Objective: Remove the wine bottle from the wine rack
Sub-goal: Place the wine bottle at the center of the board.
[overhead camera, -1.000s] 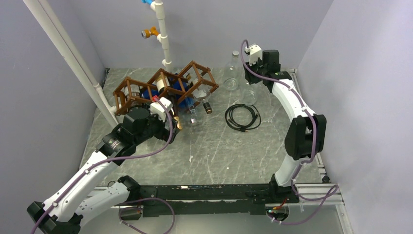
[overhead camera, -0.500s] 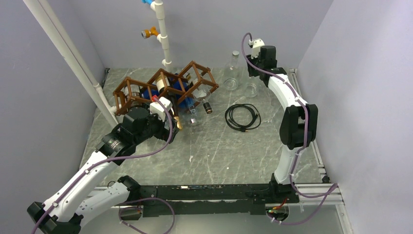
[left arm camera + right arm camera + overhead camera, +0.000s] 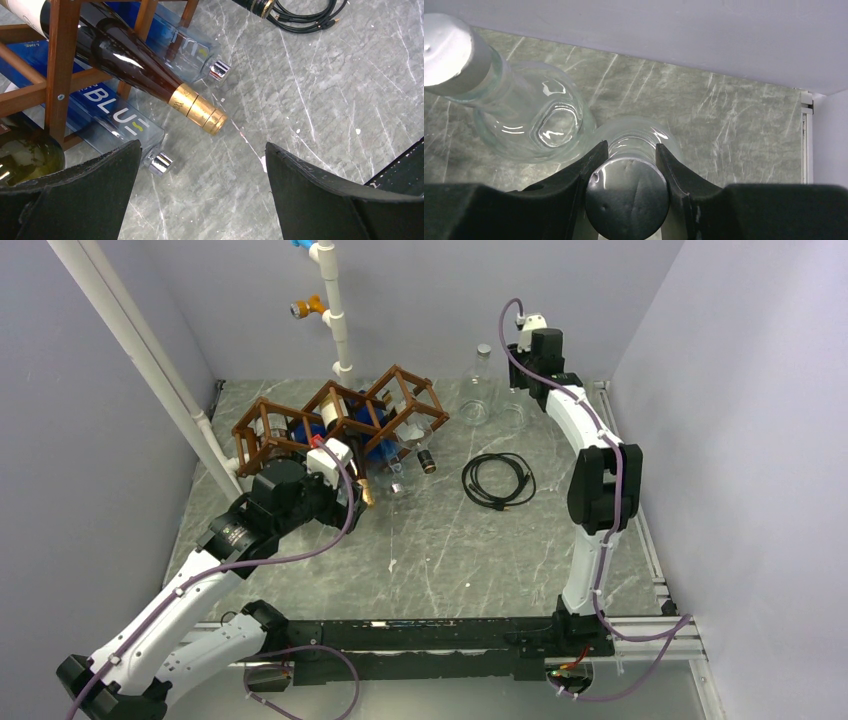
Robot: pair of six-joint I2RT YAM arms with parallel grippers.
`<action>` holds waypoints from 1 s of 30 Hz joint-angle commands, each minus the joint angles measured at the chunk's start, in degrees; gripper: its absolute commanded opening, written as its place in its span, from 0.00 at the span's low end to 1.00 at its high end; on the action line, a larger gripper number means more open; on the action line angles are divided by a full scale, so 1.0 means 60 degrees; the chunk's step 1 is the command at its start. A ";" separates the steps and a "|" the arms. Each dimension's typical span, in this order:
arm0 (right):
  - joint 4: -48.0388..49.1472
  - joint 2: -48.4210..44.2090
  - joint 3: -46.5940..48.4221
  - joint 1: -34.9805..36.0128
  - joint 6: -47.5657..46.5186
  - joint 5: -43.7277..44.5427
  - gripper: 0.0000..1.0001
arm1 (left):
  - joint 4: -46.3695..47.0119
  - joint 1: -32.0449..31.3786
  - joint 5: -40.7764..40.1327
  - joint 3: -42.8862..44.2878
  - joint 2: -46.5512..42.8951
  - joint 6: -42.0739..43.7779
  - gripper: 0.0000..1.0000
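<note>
Wine bottle [image 3: 140, 70] poked from wine rack [image 3: 62, 60] toward 5 o'clock, left gripper [image 3: 202, 155] spread to straddle it, right gripper [image 3: 630, 150] pinching clear bottle [image 3: 626, 200].

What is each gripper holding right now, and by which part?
The right gripper clamps a clear glass bottle by its capped neck. The left gripper is open and holds nothing.

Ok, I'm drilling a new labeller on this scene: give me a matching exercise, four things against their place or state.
1 left hand
2 right hand
3 black cable
4 wine bottle

a lying in the wine rack
b coiled on the table
c shut on a clear bottle
d open, empty

Pairs: 1-d, 2-c, 3-b, 4-a
</note>
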 commanded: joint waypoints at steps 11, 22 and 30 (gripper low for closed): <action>0.1999 0.0046 0.1467 -0.0095 0.0378 -0.0235 0.01 | 0.0415 0.0143 0.0006 -0.0030 -0.0060 0.0051 0.99; 0.1928 0.0222 0.1587 -0.0089 0.0339 -0.0572 0.17 | 0.0426 0.0201 0.0006 -0.0030 -0.0049 0.0051 0.99; 0.1733 -0.0040 0.1433 -0.0095 0.0325 -0.0649 0.65 | 0.0420 0.0217 0.0005 -0.0030 -0.0085 0.0053 1.00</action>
